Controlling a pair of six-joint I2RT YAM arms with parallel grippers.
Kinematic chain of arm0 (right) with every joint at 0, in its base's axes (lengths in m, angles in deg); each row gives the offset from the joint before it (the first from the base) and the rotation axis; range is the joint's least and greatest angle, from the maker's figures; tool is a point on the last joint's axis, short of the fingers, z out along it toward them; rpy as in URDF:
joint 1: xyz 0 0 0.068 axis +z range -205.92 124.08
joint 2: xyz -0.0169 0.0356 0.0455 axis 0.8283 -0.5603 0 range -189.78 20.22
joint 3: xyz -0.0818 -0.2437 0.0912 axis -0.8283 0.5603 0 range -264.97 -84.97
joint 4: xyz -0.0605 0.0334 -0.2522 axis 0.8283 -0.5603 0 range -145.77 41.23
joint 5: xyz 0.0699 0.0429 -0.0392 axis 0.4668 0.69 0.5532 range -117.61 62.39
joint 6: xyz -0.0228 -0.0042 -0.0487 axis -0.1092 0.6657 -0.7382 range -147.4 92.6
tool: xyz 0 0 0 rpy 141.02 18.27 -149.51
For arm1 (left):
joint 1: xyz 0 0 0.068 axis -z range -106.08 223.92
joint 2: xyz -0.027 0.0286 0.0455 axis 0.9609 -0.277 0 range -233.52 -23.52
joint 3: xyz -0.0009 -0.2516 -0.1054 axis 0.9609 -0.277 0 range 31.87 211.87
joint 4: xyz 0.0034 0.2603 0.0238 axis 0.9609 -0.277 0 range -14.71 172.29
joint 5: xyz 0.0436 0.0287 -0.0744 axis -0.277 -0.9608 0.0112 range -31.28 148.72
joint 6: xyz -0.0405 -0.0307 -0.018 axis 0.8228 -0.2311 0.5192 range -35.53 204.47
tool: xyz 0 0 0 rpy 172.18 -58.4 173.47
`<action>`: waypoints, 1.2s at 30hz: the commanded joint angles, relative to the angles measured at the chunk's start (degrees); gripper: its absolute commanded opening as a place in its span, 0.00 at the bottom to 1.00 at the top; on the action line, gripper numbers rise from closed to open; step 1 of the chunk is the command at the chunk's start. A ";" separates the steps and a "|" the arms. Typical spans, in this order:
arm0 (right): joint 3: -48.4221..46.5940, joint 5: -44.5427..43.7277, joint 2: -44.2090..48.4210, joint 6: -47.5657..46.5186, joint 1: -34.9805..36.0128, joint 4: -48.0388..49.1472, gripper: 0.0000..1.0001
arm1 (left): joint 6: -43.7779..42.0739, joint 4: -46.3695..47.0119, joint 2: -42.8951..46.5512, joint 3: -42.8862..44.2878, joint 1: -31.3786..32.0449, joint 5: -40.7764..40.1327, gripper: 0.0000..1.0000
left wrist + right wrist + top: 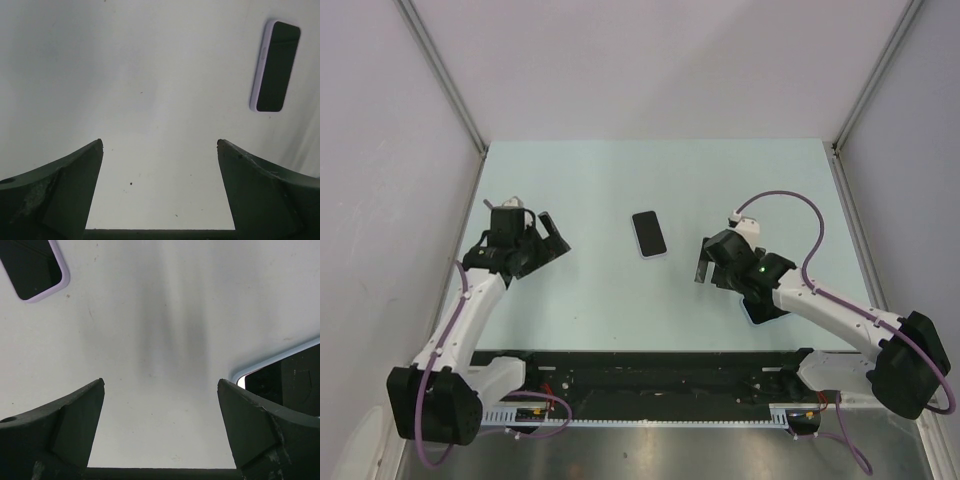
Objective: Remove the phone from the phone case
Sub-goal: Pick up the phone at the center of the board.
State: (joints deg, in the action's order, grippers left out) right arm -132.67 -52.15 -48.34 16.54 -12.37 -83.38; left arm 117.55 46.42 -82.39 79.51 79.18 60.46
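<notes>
phone (649,233) in lilac case (260,65) is laid screen-up mid-table (620,180), between the arms. left gripper (160,145) and right gripper (160,385) are held spread, nothing grasped. white-edged dark slab (290,375) is seen beside right gripper.

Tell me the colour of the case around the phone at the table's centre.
Pale lilac case, clearest in the left wrist view.

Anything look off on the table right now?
One thing: a second dark, pale-rimmed slab lies partly under the right arm, apart from the cased phone mid-table. Whether it is a phone or an empty case, I cannot tell.
</notes>
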 commanded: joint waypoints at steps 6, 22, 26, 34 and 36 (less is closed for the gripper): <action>-1.69 5.98 -1.92 -7.63 1.10 11.57 1.00 | -1.43 -1.40 -0.91 2.29 -0.77 3.34 1.00; -44.29 10.21 -46.73 -15.56 0.31 4.49 0.99 | -2.76 8.81 5.52 -3.60 -0.69 15.58 1.00; -60.98 7.40 -62.09 -15.38 0.48 -7.47 1.00 | -2.93 9.07 5.70 -4.39 -0.77 15.49 1.00; -67.35 3.27 -67.07 -15.30 1.63 -13.21 1.00 | -3.46 8.98 5.17 -4.66 -0.69 15.67 1.00; -63.58 2.48 -65.40 -15.20 1.62 -10.32 1.00 | -3.64 8.98 5.00 -4.66 -0.69 15.40 1.00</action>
State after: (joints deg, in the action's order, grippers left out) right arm -200.12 -47.23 -115.46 0.80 -11.13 -92.06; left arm 115.45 54.35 -77.63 74.87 78.67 75.47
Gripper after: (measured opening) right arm 0.994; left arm 0.996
